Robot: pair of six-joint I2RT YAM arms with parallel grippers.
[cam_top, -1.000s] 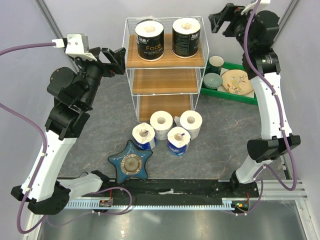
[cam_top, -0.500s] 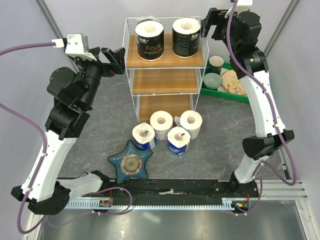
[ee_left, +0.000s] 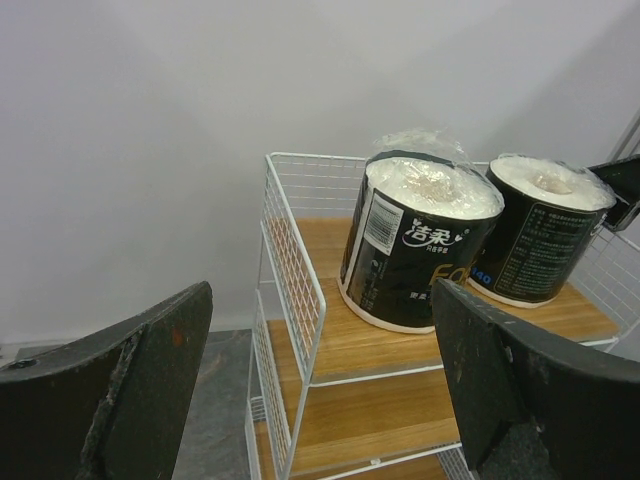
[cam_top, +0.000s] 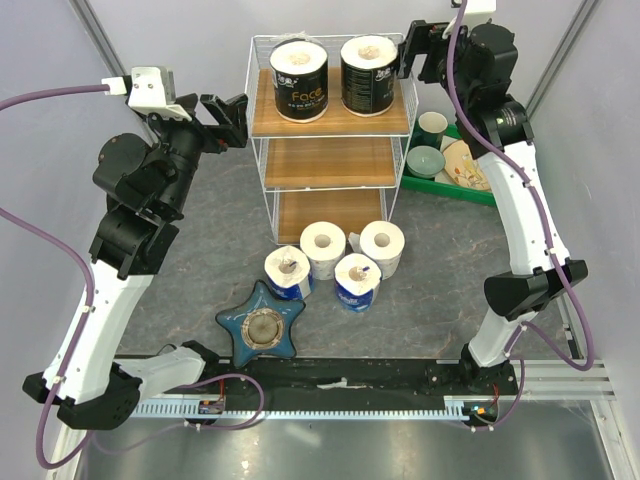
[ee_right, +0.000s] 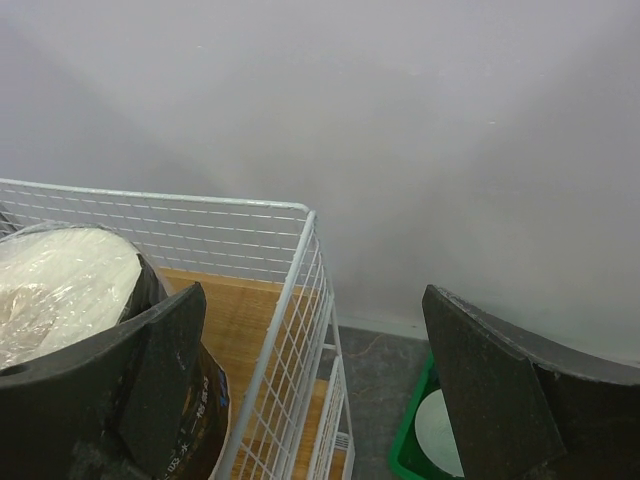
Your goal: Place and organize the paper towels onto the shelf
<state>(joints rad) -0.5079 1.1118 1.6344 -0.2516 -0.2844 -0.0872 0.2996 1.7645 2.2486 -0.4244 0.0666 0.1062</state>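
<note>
Swung leftward, the right end effector (cam_top: 412, 50) stood wide open (like the left end effector (cam_top: 232, 120), empty) at the shelf's (cam_top: 330, 162) top right corner, beside two black-wrapped paper towels (cam_top: 368, 73) there.

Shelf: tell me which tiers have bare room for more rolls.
Bare wood shows on the middle tier and bottom tier, between the wire sides. The top tier is crowded: two black-wrapped rolls side by side.

blue star dish (cam_top: 262, 322); green tray (cam_top: 470, 190)
</note>
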